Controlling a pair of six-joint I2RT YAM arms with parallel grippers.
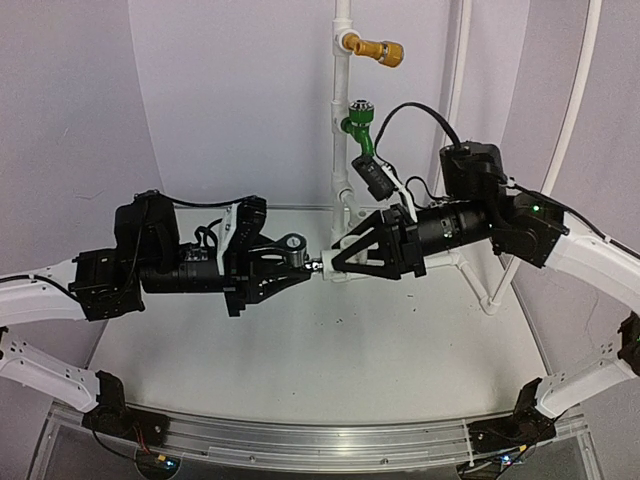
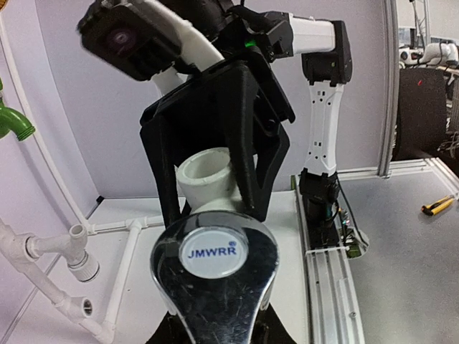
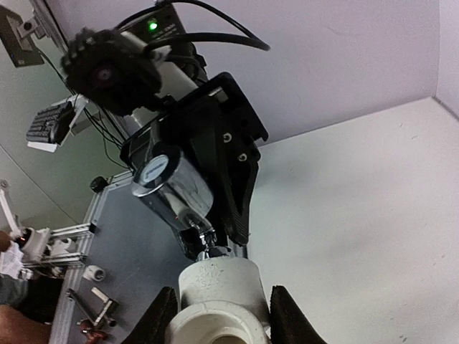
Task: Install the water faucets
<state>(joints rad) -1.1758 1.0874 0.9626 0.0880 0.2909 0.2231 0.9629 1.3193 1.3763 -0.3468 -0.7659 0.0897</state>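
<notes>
Above the table's middle my two grippers meet tip to tip. My left gripper (image 1: 298,264) is shut on the shiny silver tap (image 1: 293,246). In the left wrist view its lever handle (image 2: 214,279) fills the foreground and hides my own fingers. My right gripper (image 1: 337,262) is shut on the white plastic fitting (image 3: 219,283), a black finger (image 3: 159,319) on each side. The tap's (image 3: 171,188) thin threaded end sits against the fitting's far end. The fitting (image 2: 206,179) also shows between the right fingers.
A white pipe frame (image 1: 342,150) stands upright at the back, carrying a green tap (image 1: 358,122) and a yellow-brass tap (image 1: 380,50). More white pipe (image 1: 482,288) lies on the table at the right. Open pipe sockets (image 2: 80,264) sit low on the frame.
</notes>
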